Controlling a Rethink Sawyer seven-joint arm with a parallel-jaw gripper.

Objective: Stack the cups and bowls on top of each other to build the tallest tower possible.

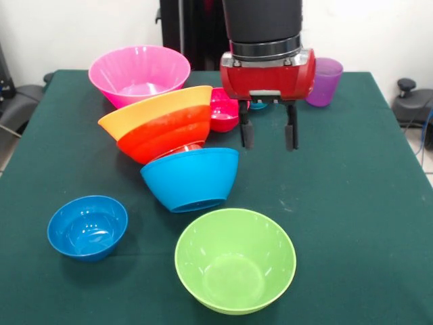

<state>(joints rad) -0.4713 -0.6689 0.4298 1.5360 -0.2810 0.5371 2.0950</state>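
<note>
Covering nearly the whole scene, the green table (pixel 352 203) carries everything. The pink bowl (pixel 139 73) sits near the far edge, toward the left corner. The green bowl (pixel 235 268) rests upright by the near edge, about midway along it. The tower (pixel 176 149) stands left of the middle and leans hard toward the left: an orange bowl (pixel 145 107) nests on a red-orange bowl (pixel 166 135), both tipped, above a blue bowl (pixel 191 177) that is itself tilted; a sliver of red cup (pixel 186 147) shows between them. The small dark blue bowl (pixel 87 227) lies by the near left corner. A small magenta bowl (pixel 223 110) sits just behind the tower, and the purple cup (pixel 324 82) stands near the far right corner. A scrap of cyan (pixel 258 105) shows behind the gripper; too little to identify.

The gripper (pixel 268 135) hangs just right of the tower, fingers spread apart and holding nothing.

My judgement: the stack looks close to toppling, so the wise step is to square it first. Approach from straight above, grip a rim lightly, and avoid any sideways nudge against the leaning bowls. Add a light, small piece next, lowering it level and centred.
</note>
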